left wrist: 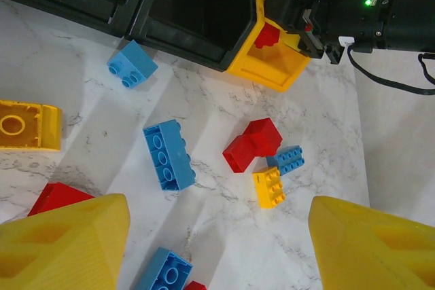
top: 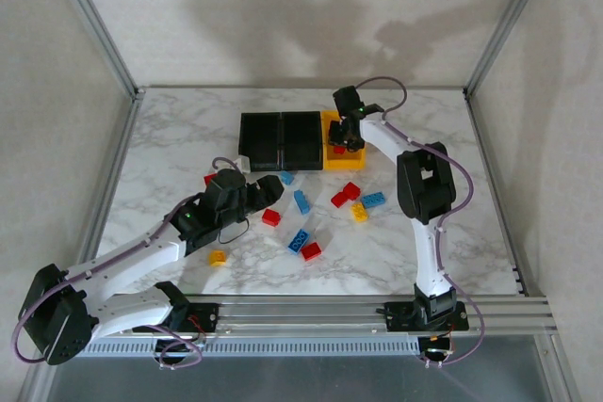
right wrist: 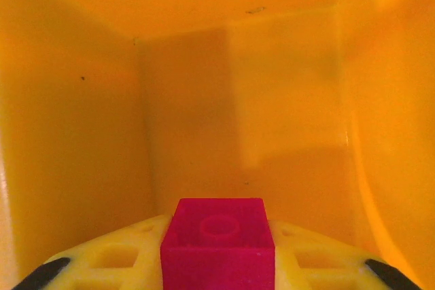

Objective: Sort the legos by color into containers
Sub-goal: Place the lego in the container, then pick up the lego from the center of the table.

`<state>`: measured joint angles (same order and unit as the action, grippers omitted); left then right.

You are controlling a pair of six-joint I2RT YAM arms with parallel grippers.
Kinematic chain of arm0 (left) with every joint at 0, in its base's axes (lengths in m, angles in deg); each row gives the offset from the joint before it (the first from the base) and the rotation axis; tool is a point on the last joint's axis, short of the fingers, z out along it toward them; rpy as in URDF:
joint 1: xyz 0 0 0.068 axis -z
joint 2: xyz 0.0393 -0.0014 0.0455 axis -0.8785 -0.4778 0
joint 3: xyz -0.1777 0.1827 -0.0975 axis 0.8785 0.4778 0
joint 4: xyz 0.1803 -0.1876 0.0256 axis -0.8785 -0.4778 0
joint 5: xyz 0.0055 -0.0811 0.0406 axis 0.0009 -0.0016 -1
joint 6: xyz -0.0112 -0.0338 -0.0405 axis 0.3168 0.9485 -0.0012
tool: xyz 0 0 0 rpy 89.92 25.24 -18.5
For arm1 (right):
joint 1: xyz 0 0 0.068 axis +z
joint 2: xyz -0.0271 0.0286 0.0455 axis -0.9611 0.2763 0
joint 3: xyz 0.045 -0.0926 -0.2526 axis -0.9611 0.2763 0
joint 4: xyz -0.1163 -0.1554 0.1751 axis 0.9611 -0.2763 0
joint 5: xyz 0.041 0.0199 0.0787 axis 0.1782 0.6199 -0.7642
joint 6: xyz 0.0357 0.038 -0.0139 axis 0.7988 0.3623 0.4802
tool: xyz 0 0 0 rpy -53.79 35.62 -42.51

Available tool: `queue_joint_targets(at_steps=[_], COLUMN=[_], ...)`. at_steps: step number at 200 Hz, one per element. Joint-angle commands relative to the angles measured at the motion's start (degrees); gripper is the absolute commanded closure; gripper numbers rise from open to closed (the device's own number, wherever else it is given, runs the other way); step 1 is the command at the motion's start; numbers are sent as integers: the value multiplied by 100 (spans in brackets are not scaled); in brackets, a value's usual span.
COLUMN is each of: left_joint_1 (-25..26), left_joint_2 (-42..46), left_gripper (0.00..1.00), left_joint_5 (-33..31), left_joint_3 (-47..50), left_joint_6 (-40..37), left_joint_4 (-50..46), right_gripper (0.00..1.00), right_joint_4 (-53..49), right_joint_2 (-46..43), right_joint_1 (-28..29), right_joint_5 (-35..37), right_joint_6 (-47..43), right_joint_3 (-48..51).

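Red brick (right wrist: 217,242) pinched by right gripper (top: 345,138) low inside yellow bin (left wrist: 268,73), left gripper (left wrist: 217,239) spread wide above loose bricks (left wrist: 168,154) on marble table (left wrist: 326,127), near two black bins (top: 281,138)

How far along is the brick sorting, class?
Done: nothing clearly sorted; the two black bins look empty. In hand: the right gripper holds a red brick inside the yellow bin. Left: loose red, blue and yellow bricks lie on the table, under the open left gripper.
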<state>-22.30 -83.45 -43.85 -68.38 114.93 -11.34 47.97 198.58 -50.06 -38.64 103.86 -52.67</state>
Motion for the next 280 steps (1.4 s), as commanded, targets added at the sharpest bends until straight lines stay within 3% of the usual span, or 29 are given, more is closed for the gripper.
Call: queue_joint_targets(at_steps=[1,72,113,149,205,280], left_joint_1=[-57,-57,-66,-75,57,112], left_joint_2=[156,149,162,-31,-468,-863], left_gripper=[30,30,30,33,37,40], left_joint_5=[-106,-105,-199,-270,-554,-606], left_joint_3=[40,49,21,-85,-414,-648], left_joint_6=[74,91,196,207,239,39], left_joint_4=[-103,-109,-295,-590,-820,-1158], right_gripper=[62,56,55,51,55,53], right_joint_4=[-59,-88,88,309,1002,1433], right_joint_2=[5,-337,-1260,-2288,-3869,-4365], right_joint_1=[18,28,98,213,335,1014], right_joint_5=[64,159,308,196,-829,-894], right_joint_6=[103,95,47,-97,-217,-43], right_joint_3=[-184,-83,442,1383,3371,4420])
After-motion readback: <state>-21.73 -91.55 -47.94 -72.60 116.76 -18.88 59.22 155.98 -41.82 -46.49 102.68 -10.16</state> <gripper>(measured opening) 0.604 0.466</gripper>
